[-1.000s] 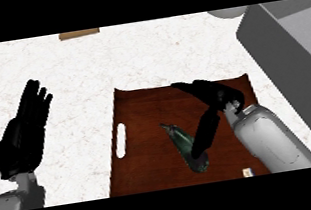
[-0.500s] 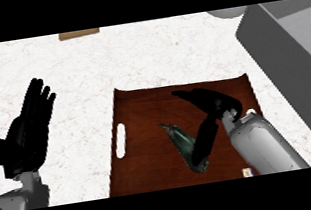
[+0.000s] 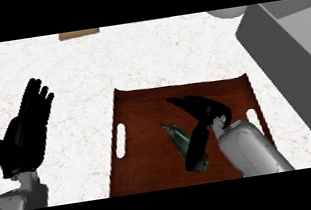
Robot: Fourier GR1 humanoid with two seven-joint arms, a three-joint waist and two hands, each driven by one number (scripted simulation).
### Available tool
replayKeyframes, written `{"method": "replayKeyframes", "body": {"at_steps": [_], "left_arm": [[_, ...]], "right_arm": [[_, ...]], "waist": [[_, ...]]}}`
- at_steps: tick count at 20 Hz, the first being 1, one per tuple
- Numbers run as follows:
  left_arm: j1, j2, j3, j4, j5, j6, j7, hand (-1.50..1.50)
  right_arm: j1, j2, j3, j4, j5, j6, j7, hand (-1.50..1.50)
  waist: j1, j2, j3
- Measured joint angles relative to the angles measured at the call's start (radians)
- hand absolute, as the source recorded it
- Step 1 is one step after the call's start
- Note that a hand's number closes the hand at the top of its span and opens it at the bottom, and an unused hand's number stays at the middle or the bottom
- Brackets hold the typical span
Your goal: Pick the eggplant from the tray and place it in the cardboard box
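A dark green eggplant (image 3: pixel 178 136) lies lengthwise on the brown wooden tray (image 3: pixel 137 109), near the tray's middle. My right hand (image 3: pixel 203 112) hovers over it with fingers bent downward, one long finger reaching along the eggplant's right side; the lower part of the eggplant is partly hidden by the hand. I cannot tell whether the fingers touch it. The grey box (image 3: pixel 297 55) stands at the right edge of the counter, open side up. My left hand (image 3: pixel 29 127) rests open at the left, fingers straight up, away from the tray.
The tray has white slot handles on its left (image 3: pixel 121 140) and right (image 3: pixel 252 115) sides. A small brown object (image 3: pixel 78 34) lies at the counter's far edge. A pale round object (image 3: pixel 228 12) sits at the back right beside the box.
My right hand has moved left and down over the tray, coming closer above the eggplant with its fingers bending lower. The left hand and the eggplant have stayed where they were.
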Motion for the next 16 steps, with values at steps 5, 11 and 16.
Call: {"method": "replayKeyframes", "body": {"at_steps": [5,11,16], "left_arm": [[-0.005,-0.014,-0.001,0.007,-0.015,0.002,0.003,0.00],[-0.010,-0.017,0.008,0.012,-0.020,-0.008,0.008,0.00],[-0.016,-0.016,0.020,0.016,-0.013,-0.021,0.006,0.00]], "right_arm": [[0.018,0.011,0.001,0.004,0.027,0.010,-0.013,-1.50],[0.054,0.014,0.005,-0.021,0.065,0.025,-0.052,-1.50],[0.070,0.008,0.035,-0.022,0.111,-0.009,-0.082,1.50]], "waist": [[-0.001,-0.002,-0.001],[0.000,-0.006,-0.001],[-0.002,-0.009,-0.004]]}}
